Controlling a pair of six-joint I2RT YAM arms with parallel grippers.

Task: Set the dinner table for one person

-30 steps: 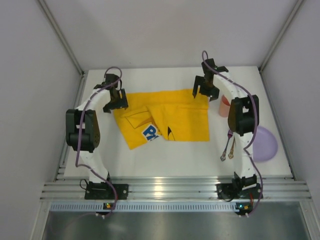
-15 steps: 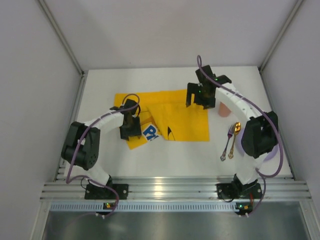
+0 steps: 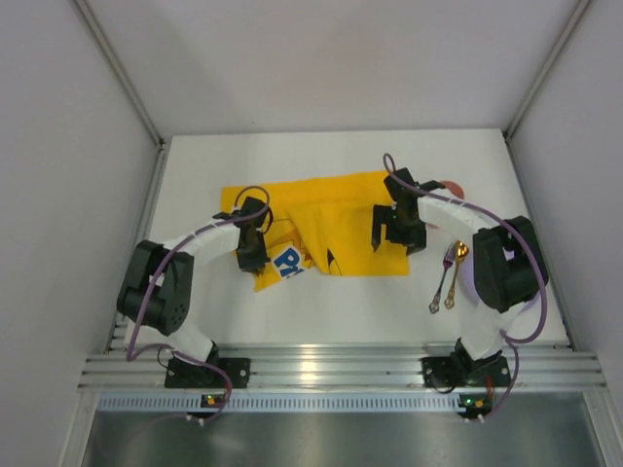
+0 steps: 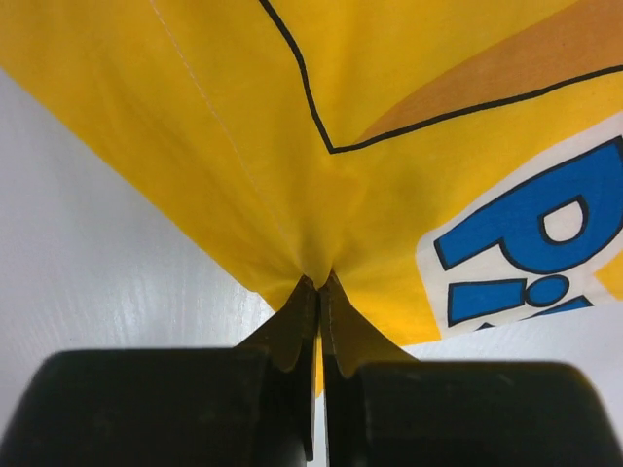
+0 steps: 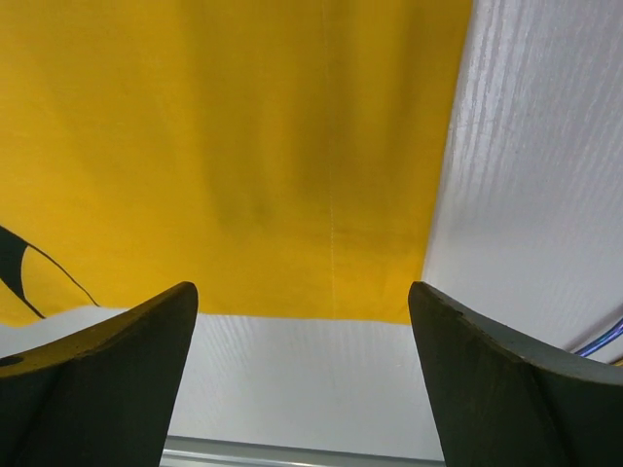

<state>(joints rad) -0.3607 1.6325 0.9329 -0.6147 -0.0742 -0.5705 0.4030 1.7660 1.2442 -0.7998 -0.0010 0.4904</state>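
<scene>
White tabletop (image 3: 341, 311) carries a rumpled yellow placemat (image 3: 341, 219) at its centre, seemingly being spread: left hand (image 3: 252, 255) clamped on its near-left edge, right hand (image 3: 398, 233) spread wide above its near-right corner (it should close there, then both pull outward).

A: What can't you make out from above?

B: The pink cup (image 3: 452, 185) sits mostly behind the right arm (image 3: 458, 209) (only a bit peeks out), and a pale purple dish (image 3: 470, 286) shows as a sliver by the elbow.

A: And the wrist views?

B: The placemat (image 4: 292, 146) corner vanishes between the fingers of the left tool (image 4: 319, 288). Its blue lettering (image 4: 526, 243) is cut off at the right edge. The two utensils (image 3: 446, 280) are almost entirely out of frame.
</scene>
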